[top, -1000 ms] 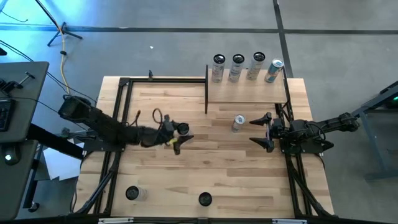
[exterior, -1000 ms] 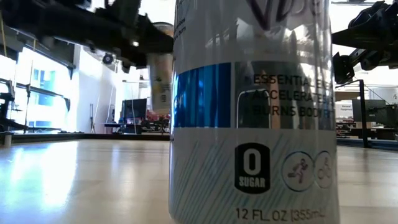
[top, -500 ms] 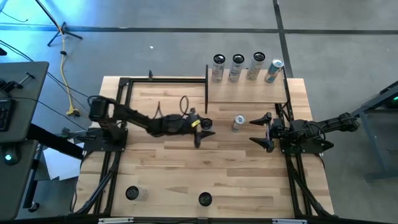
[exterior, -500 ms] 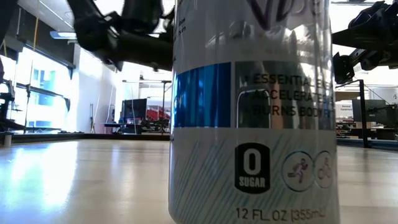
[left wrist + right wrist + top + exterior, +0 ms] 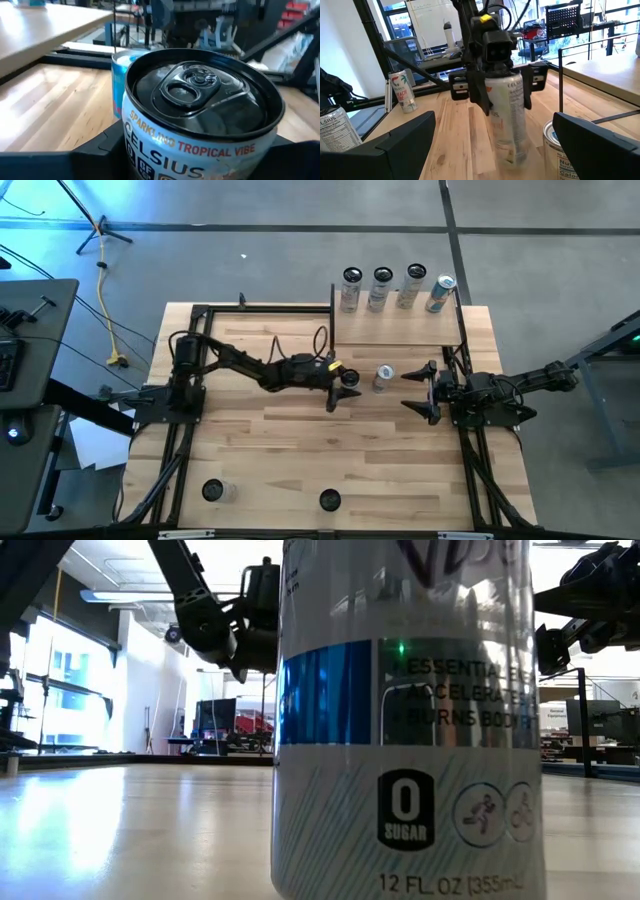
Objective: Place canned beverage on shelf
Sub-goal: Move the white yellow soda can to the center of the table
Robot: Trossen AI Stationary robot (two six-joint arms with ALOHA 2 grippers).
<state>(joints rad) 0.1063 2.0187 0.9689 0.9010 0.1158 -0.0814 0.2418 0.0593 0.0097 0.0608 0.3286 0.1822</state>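
The left gripper (image 5: 343, 383) pinches an upright Celsius can (image 5: 507, 120) above mid-table, just left of a standing blue can (image 5: 383, 377), below the shelf (image 5: 398, 327), while the right gripper (image 5: 425, 391) waits, fingers spread.

Wooden table (image 5: 300, 450) under shelf (image 5: 400, 330), three cans (image 5: 384, 377).

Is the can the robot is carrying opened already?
No, shut. The can in the left gripper has its pull tab flat and unbroken.
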